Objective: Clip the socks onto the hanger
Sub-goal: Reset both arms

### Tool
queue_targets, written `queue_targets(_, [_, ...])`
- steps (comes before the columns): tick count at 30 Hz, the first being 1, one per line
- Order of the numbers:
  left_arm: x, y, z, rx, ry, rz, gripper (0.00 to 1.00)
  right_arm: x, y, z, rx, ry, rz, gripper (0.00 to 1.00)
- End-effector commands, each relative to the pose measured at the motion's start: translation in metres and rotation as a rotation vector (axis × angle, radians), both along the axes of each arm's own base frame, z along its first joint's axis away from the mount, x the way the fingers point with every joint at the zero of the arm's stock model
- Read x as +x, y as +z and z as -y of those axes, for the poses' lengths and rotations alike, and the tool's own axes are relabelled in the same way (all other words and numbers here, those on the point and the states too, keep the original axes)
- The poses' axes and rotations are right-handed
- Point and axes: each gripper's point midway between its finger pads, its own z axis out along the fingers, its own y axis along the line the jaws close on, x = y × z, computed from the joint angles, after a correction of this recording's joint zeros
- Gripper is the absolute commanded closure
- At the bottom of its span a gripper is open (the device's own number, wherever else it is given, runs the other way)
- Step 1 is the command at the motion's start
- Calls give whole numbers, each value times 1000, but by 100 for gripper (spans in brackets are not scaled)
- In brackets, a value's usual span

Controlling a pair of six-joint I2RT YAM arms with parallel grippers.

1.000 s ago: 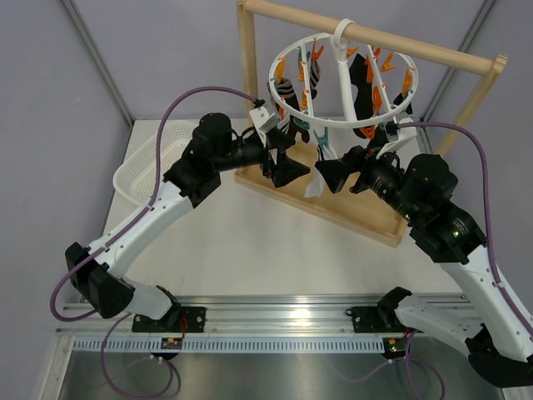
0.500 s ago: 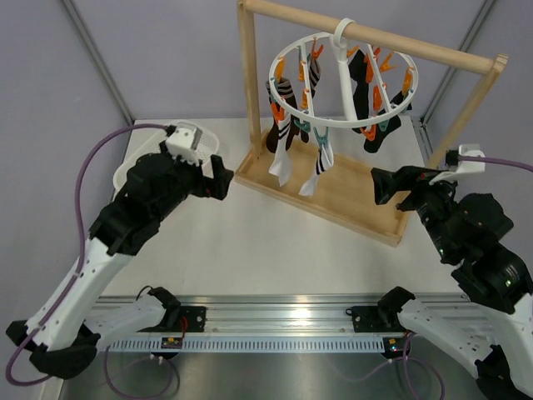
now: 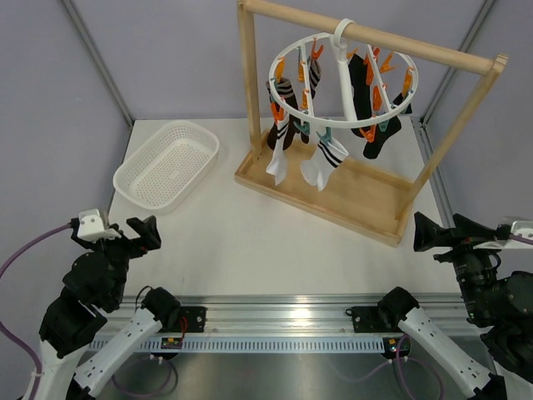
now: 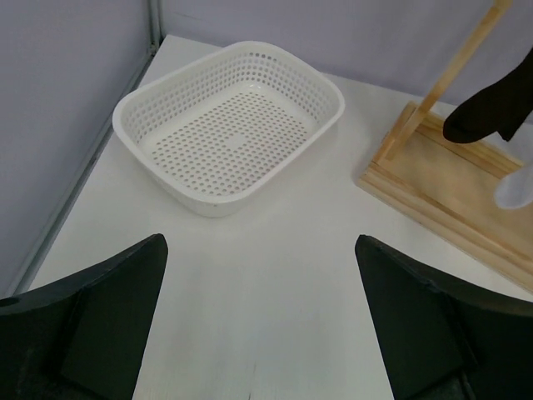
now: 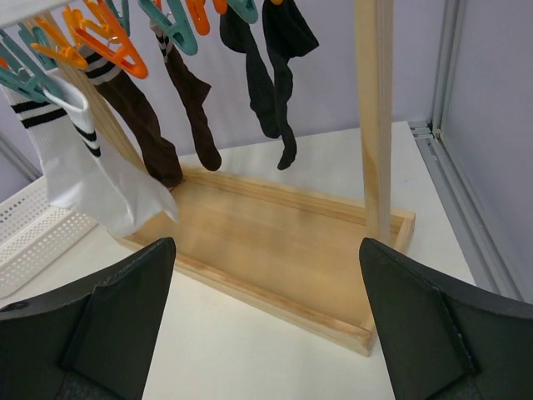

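Note:
The hanger (image 3: 344, 79), a white ring with orange and teal clips (image 5: 108, 42), hangs from the wooden stand's top bar. Several socks dangle from its clips: white striped ones (image 3: 325, 158) (image 5: 83, 175), brown ones (image 5: 141, 125) and black ones (image 3: 379, 137) (image 5: 266, 83). A black sock toe (image 4: 495, 108) shows in the left wrist view. My left gripper (image 3: 143, 235) (image 4: 259, 242) is open and empty over the table's near left corner. My right gripper (image 3: 420, 233) (image 5: 267, 243) is open and empty at the near right, facing the stand's base.
A white mesh basket (image 3: 125, 179) (image 4: 333, 117) with nothing in it stands at the back left. The wooden stand (image 3: 248, 83) rises from a tray-like base (image 3: 350, 208) (image 5: 275, 242) at the back right. Grey walls close off the table's sides.
Both arms have drawn back from the hanger to the table's near corners. The white striped sock that was between the grippers now hangs free from a clip.

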Motion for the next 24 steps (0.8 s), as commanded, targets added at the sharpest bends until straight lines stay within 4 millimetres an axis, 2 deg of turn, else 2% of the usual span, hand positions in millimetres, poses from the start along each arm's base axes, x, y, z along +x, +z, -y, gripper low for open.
queue_targets(1, [-1,-16,-17,-23,106,23,1,-5,-15,14,-26,-47,2,1])
queue_targets(6, [1,-27,-16,-40,104,46,1,-12,-14,18,11,-46,52,1])
queue_targets(10, [7,-36,-11,-24,104,15,1,-6,-17,14,-10,-43,29,1])
queue_targets(17, [14,-42,-1,-34,83,-3,1,0,-16,10,-36,-46,23,0])
queue_targets(24, [23,-37,11,-33,46,-2,1,1,-14,11,-55,-51,23,0])
